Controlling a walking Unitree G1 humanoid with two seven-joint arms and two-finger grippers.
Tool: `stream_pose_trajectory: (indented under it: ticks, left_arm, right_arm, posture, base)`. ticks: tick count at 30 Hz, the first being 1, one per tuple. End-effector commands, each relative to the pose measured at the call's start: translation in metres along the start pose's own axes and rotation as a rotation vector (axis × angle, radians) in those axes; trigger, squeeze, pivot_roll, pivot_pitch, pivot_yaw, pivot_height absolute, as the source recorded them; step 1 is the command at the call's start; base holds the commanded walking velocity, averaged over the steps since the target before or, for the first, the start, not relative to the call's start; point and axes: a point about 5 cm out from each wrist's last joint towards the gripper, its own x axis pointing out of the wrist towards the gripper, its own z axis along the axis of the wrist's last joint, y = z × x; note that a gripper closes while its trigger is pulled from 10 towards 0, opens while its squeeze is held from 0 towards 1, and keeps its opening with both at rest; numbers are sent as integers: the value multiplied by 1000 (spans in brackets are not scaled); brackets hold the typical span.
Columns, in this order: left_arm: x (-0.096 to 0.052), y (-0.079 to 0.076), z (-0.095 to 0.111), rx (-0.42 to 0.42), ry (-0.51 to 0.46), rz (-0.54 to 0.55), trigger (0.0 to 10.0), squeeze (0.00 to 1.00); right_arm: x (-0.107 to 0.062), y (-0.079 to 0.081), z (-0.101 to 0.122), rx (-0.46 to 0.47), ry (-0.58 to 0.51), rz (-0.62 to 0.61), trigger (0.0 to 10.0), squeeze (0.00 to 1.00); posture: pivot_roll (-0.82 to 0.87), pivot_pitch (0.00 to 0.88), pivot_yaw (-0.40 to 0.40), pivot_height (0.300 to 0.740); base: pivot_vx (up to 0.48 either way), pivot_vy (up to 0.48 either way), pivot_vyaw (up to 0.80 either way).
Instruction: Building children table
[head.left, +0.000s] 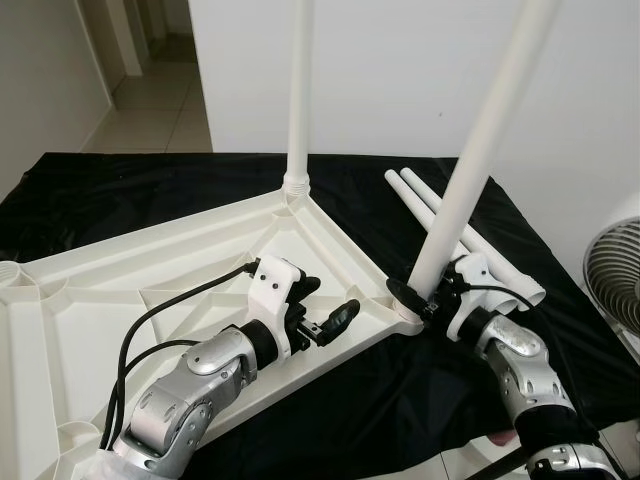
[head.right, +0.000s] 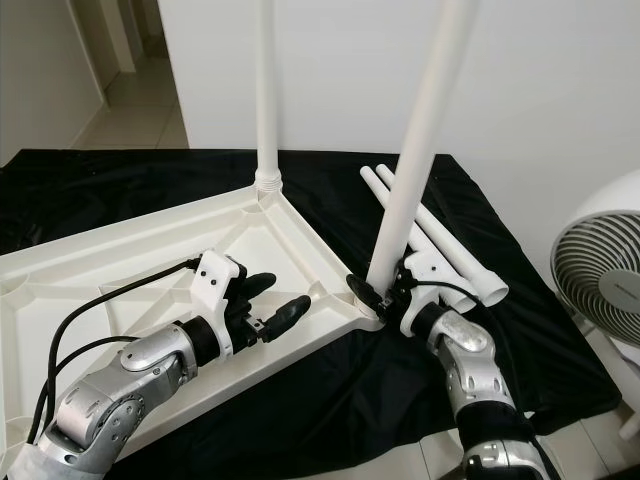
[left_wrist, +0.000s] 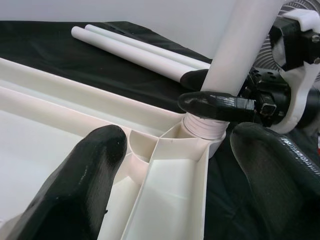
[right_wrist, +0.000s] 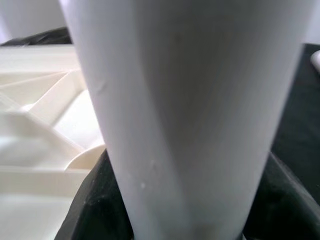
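A white plastic tabletop (head.left: 150, 290) lies upside down on a black cloth. One white leg (head.left: 298, 100) stands upright in its far corner socket. A second leg (head.left: 470, 160) leans in the near right corner socket (left_wrist: 202, 131). My right gripper (head.left: 425, 290) is shut on this leg's base, and its black fingertip (left_wrist: 215, 106) presses against the tube. In the right wrist view the leg (right_wrist: 185, 115) is seen close up. My left gripper (head.left: 327, 303) hovers open over the tabletop's rim just left of that corner, its fingers (left_wrist: 75, 185) apart and holding nothing.
Two loose white legs (head.left: 450, 225) lie side by side on the cloth (head.left: 120, 190) behind the right gripper. A white fan (head.right: 610, 270) stands at the right edge. A white wall is behind, with a tiled hallway (head.left: 150, 100) at far left.
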Motion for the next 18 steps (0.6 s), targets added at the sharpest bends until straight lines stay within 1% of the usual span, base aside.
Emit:
stream_pose_trajectory:
  ticks: [1,2,4,5,6,7,8,9,10,11,12,13,14,16,18]
  left_arm:
    - [0,-7,-3,-6,10,-96,10000,0]
    - [0,-8,-3,-7,10,-96,10000,0]
    - [0,-8,-3,-7,10,-96,10000,0]
    - [0,-8,-3,-9,10,-98,10000,0]
    - [0,-8,-3,-9,10,-98,10000,0]
    - [1,-9,-4,-10,10,-101,10000,0]
    - [2,-9,-4,-10,9,-103,10000,0]
    - [2,-9,-4,-11,9,-104,10000,0]
    - [3,-10,-4,-10,9,-107,10000,0]
    - [3,-10,-4,-9,8,-109,10000,0]
    - [3,-10,-4,-9,8,-109,10000,0]
    - [4,-10,-4,-10,7,-110,10000,0]
    - [4,-10,-4,-10,7,-110,10000,0]
    - [4,-11,-4,-14,5,-111,10000,0]
    - [4,-11,-4,-16,4,-112,10000,0]
  right_arm:
    - [-4,10,-20,39,92,-40,0,0]
    - [-4,15,-22,46,95,-106,0,0]
    - [-4,15,-22,46,95,-106,0,0]
    - [-4,17,-26,74,120,-222,0,0]
    - [-4,17,-26,74,120,-222,0,0]
    - [-6,19,-29,57,163,-368,0,0]
    - [-9,21,-32,80,196,-517,0,0]
    - [-11,23,-34,96,220,-614,0,0]
    - [-14,24,-35,85,237,-707,0,0]
    - [-15,24,-35,80,247,-757,0,0]
    - [-15,24,-35,80,247,-757,0,0]
    - [-17,26,-35,83,254,-816,0,0]
    - [-17,26,-35,83,254,-816,0,0]
    - [-7,36,-29,87,221,-796,0,0]
    - [-5,38,-27,87,204,-787,0,0]
  posture:
    - [28,20,-28,740]
    - [28,20,-28,740]
    - [28,20,-28,740]
    - [26,20,-28,740]
    - [26,20,-28,740]
    - [20,16,-32,740]
    - [18,15,-33,740]
    - [18,15,-33,740]
    - [18,15,-33,740]
    - [17,12,-37,740]
    - [17,12,-37,740]
    - [18,11,-38,740]
    - [18,11,-38,740]
    - [18,9,-35,740]
    - [17,10,-33,740]
  base:
    - [0,0,0]
    - [0,0,0]
    - [0,0,0]
    - [0,0,0]
    - [0,0,0]
    - [0,0,0]
    - [0,0,0]
    - [0,0,0]
    - [0,0,0]
    - [0,0,0]
    - [0,0,0]
    - [0,0,0]
    - [0,0,0]
    - [0,0,0]
    - [0,0,0]
